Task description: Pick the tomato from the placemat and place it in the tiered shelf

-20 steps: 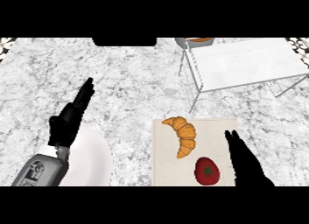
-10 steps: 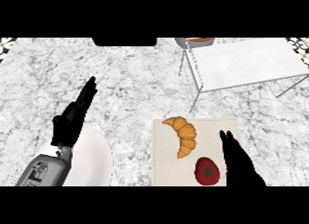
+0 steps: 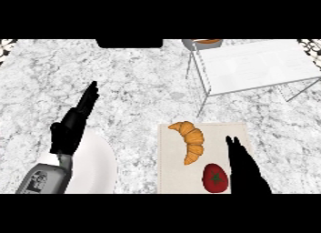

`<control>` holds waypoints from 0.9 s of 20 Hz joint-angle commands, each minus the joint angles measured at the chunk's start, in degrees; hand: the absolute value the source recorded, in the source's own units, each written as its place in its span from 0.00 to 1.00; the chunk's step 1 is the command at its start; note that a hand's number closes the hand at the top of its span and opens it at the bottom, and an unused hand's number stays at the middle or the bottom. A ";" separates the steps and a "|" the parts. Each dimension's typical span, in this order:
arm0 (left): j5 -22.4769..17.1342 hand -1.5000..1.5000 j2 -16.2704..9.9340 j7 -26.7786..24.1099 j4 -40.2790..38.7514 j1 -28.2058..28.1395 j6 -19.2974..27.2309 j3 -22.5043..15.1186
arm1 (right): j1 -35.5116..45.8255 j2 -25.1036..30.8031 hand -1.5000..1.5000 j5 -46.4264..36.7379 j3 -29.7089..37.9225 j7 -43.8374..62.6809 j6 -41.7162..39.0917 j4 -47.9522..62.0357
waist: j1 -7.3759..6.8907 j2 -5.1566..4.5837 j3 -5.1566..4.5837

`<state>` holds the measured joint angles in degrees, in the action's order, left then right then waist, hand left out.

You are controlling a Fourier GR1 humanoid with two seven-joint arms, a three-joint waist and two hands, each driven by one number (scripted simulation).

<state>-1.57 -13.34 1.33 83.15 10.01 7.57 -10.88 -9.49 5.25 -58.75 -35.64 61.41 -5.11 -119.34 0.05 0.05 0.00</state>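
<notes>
1. The tomato (image 3: 216,178) lies on the placemat (image 3: 173,173) at its near end, just left of the right robot hand (image 3: 246,170), whose fingers are straight and hold nothing.
2. The left robot hand (image 3: 72,127) rests open, fingers up, beside a white plate (image 3: 95,164).
3. The marble surface (image 3: 136,86) carries the tiered shelf (image 3: 257,66) at far right.
4. A croissant (image 3: 192,141) lies on the placemat beyond the tomato.
5. The tomato is round, with its green stem facing up.
</notes>
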 commanded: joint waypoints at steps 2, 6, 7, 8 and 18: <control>1.50 0.50 2.21 -1.40 -5.02 3.10 -0.10 1.78 | 1.49 -2.71 0.00 -2.13 -0.09 4.96 -3.49 1.78 | 0.17 -0.07 -0.02; 0.82 0.50 0.46 -0.91 -1.00 0.20 -2.91 3.14 | 1.67 -2.70 0.00 -0.09 5.61 -0.96 1.08 7.80 | -0.06 -0.06 0.00; 1.50 0.50 0.74 1.22 3.36 -2.48 -2.75 1.76 | -3.82 -1.23 0.00 -2.02 1.94 -2.27 4.55 6.54 | -0.02 0.04 0.01; 2.82 0.50 2.21 2.36 0.03 1.95 -1.93 2.07 | -0.29 -1.37 0.00 0.95 5.86 -0.89 -1.25 4.27 | 0.10 -0.03 0.00; 4.42 0.50 3.40 -0.38 -2.04 0.61 -4.88 5.55 | -0.59 -3.74 0.00 -1.05 4.15 -5.12 3.94 12.30 | 0.09 -0.03 -0.01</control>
<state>2.14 -10.09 1.91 83.40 9.62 4.13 -7.12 -9.48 2.70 -58.34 -29.71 56.26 -3.37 -108.90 0.07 0.02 0.00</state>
